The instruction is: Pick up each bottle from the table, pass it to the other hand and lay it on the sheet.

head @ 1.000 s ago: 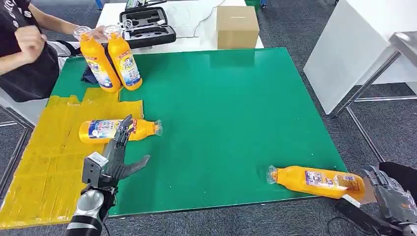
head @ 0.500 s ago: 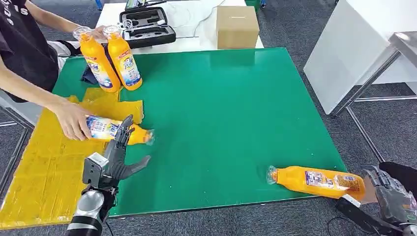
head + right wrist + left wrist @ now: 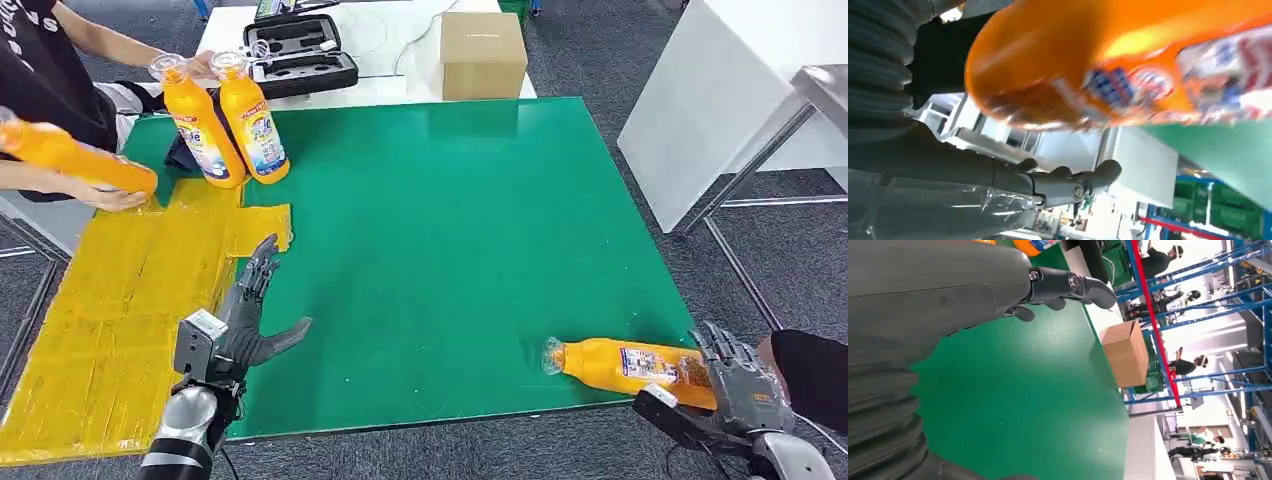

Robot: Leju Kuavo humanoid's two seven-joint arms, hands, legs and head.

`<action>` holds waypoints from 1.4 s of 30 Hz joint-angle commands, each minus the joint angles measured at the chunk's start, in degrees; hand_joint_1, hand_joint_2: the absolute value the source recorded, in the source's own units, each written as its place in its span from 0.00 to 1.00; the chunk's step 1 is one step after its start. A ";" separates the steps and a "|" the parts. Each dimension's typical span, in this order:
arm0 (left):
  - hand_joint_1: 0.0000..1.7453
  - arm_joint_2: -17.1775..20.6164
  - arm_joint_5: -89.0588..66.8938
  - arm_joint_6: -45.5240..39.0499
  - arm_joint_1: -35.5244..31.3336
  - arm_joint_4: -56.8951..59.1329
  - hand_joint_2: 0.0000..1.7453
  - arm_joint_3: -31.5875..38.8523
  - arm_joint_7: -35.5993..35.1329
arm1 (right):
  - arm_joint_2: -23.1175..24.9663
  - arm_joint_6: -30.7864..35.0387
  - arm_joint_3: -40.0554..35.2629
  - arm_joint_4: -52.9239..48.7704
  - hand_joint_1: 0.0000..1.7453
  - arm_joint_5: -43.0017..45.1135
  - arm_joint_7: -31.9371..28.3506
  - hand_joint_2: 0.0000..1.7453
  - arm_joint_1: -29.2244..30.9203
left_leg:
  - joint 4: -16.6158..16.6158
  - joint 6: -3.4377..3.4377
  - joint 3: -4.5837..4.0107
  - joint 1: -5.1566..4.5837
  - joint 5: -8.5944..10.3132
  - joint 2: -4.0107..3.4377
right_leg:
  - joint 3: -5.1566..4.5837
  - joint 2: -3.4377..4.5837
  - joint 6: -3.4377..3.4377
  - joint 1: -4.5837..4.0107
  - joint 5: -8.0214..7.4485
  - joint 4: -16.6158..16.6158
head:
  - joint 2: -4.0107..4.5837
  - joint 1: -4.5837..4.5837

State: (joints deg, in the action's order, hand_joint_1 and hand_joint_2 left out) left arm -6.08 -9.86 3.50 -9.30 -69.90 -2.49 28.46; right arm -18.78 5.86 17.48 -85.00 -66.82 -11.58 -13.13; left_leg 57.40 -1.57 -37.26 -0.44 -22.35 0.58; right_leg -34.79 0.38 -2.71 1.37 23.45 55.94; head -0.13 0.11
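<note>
Bottle on the table [image 3: 640,366]: lying on its side at the near right corner of the green table [image 3: 470,230], clear cap toward the table's middle, base jutting past the table's right edge.
Right robot hand [image 3: 735,385]: fingers spread, just at the bottle's base, nothing closed round it; in the right wrist view the orange body [image 3: 1128,65] looms close above the outstretched fingers.
Left robot hand [image 3: 245,320]: spread flat and empty at the near left of the table, beside the yellow sheet [image 3: 120,300].
Handling: rigid plastic, smooth and glossy, likely slippery on the bare orange; probably full and fairly heavy; round body, apt to roll on the table.
Where to take hold: around the wide labelled middle, where the paper label gives more friction; the narrow neck left free for the other hand, by judgement.
Materials: table top smooth green, slightly shiny; sheet of yellow taped strips, wrinkled.
Other bottles: two upright [image 3: 225,120] at the far left corner of the table; one more [image 3: 75,160] held by a person's hand over the sheet's far end.
Beyond the table: cardboard box [image 3: 483,55], open black case [image 3: 300,52].
</note>
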 commanded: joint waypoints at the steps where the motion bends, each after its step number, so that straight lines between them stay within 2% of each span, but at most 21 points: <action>1: 0.00 0.23 0.67 0.43 -2.06 3.26 1.00 -0.52 -0.06 | -0.59 0.93 -7.37 9.25 0.00 0.31 1.26 1.00 4.09 | -0.05 0.12 0.40 0.14 -0.13 -0.14 | 0.42 0.07 0.15 -0.16 0.04 -0.16 | 0.00 0.00; 9: 0.00 0.23 0.66 0.39 -2.15 3.42 1.00 -0.53 -0.06 | -0.58 1.24 -7.85 10.33 0.00 0.10 1.46 1.00 4.73 | -0.03 0.09 0.19 0.09 -0.06 -0.06 | 0.20 0.01 0.10 -0.10 0.01 -0.10 | 0.00 0.02; 13: 0.00 0.23 0.66 0.39 -2.15 3.42 1.00 -0.53 -0.06 | -0.58 1.24 -7.85 10.33 0.00 0.10 1.46 1.00 4.73 | -0.02 0.13 0.39 0.13 -0.14 -0.08 | 0.42 0.00 0.16 -0.15 0.08 -0.12 | 0.00 0.00; 15: 0.00 0.23 0.66 0.39 -2.15 3.42 1.00 -0.53 -0.06 | -0.58 1.24 -7.85 10.33 0.00 0.10 1.46 1.00 4.73 | -0.04 0.07 0.16 0.06 -0.04 -0.02 | 0.17 -0.02 0.08 -0.07 0.02 -0.08 | 0.00 0.00; 20: 0.00 0.23 0.67 0.40 -2.22 3.45 1.00 -0.55 -0.06 | -0.51 1.20 -8.05 10.55 0.00 0.11 1.47 1.00 4.92 | -0.01 0.14 0.39 0.12 -0.14 -0.06 | 0.40 -0.02 0.17 -0.14 0.09 -0.09 | 0.00 0.02; 27: 0.00 0.17 0.75 0.54 -2.88 3.75 1.00 -0.88 -0.05 | -0.09 1.36 -12.91 16.92 0.00 -0.51 2.44 1.00 7.77 | -0.02 0.14 0.43 0.17 -0.14 -0.13 | 0.46 0.04 0.18 -0.19 0.05 -0.16 | 0.00 0.00; 30: 0.00 0.24 0.94 0.62 -2.64 3.53 1.00 -1.04 -0.05 | -2.53 -0.01 -14.53 17.98 0.01 -0.16 4.33 1.00 6.50 | -0.02 0.16 0.53 0.19 -0.17 -0.15 | 0.55 0.00 0.19 -0.21 0.08 -0.17 | 0.00 0.00; 31: 0.00 0.27 1.01 0.63 -2.53 3.47 1.00 -1.03 -0.09 | -2.89 -0.44 -14.74 18.01 0.05 -0.18 4.54 1.00 6.14 | -0.05 0.11 0.38 0.13 -0.08 -0.18 | 0.36 0.07 0.13 -0.14 0.03 -0.14 | 0.00 0.00; 32: 0.00 0.27 1.16 0.63 -2.27 3.38 1.00 -0.88 -0.11 | -4.04 -1.48 -15.79 17.09 0.89 0.07 3.72 1.00 4.64 | -0.03 0.10 0.36 0.12 -0.09 -0.31 | 0.30 0.19 0.11 -0.13 0.00 -0.12 | 0.00 0.00; 33: 0.00 0.26 1.20 0.60 -2.01 3.19 1.00 -0.72 -0.11 | -4.00 -0.98 -15.83 15.87 0.92 0.45 3.60 1.00 3.69 | -0.02 0.13 0.49 0.15 -0.15 -0.32 | 0.43 0.19 0.16 -0.16 0.02 -0.14 | 0.00 0.02; 35: 0.00 0.00 1.12 0.68 -0.64 1.66 1.00 -0.62 -0.15 | -2.92 1.10 -15.18 13.21 0.85 0.82 3.65 1.00 1.72 | -0.03 0.18 0.57 0.14 -0.18 -0.23 | 0.47 0.20 0.15 -0.15 0.02 -0.14 | 0.00 0.00; 37: 0.00 -0.38 0.76 0.87 1.63 -0.95 1.00 -1.16 -0.22 | -2.17 1.99 -14.47 9.67 0.84 0.91 3.80 1.00 -1.52 | -0.05 0.18 0.74 0.14 -0.19 -0.19 | 0.60 0.15 0.16 -0.15 0.05 -0.23 | 0.00 -0.02; 39: 0.00 -0.52 0.26 0.70 2.46 -1.85 1.00 -1.57 -0.60 | -1.42 2.95 -13.74 10.46 0.83 0.14 4.74 1.00 -0.62 | 0.02 0.23 0.98 0.24 -0.32 -0.13 | 0.68 0.05 0.26 -0.25 0.14 -0.28 | 0.00 -0.04; 41: 0.00 -0.63 0.06 0.54 2.61 -1.85 1.00 -1.59 -0.84 | -0.16 4.59 -13.50 12.62 0.89 -0.45 4.09 1.00 2.32 | -0.03 0.19 1.19 0.17 -0.58 -0.22 | 0.56 0.16 0.27 -0.19 0.32 -0.30 | 0.00 0.02; 42: 0.00 -0.65 0.03 0.45 2.90 -2.12 1.00 -1.48 -0.84 | 1.11 5.80 -13.47 13.67 0.98 -0.62 3.59 1.00 3.85 | -0.06 0.20 1.28 0.17 -0.59 -0.26 | 0.66 0.20 0.25 -0.19 0.36 -0.34 | 0.00 -0.02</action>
State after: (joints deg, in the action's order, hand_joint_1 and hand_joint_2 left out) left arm -6.23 -9.38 4.28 -7.91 -71.25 -2.73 28.44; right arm -22.45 8.64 5.42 -75.60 -66.29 -7.54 -10.50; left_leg 57.37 -1.53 -36.10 -0.40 -22.89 0.21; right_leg -34.29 0.79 -2.66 1.33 23.76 55.70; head -0.13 0.09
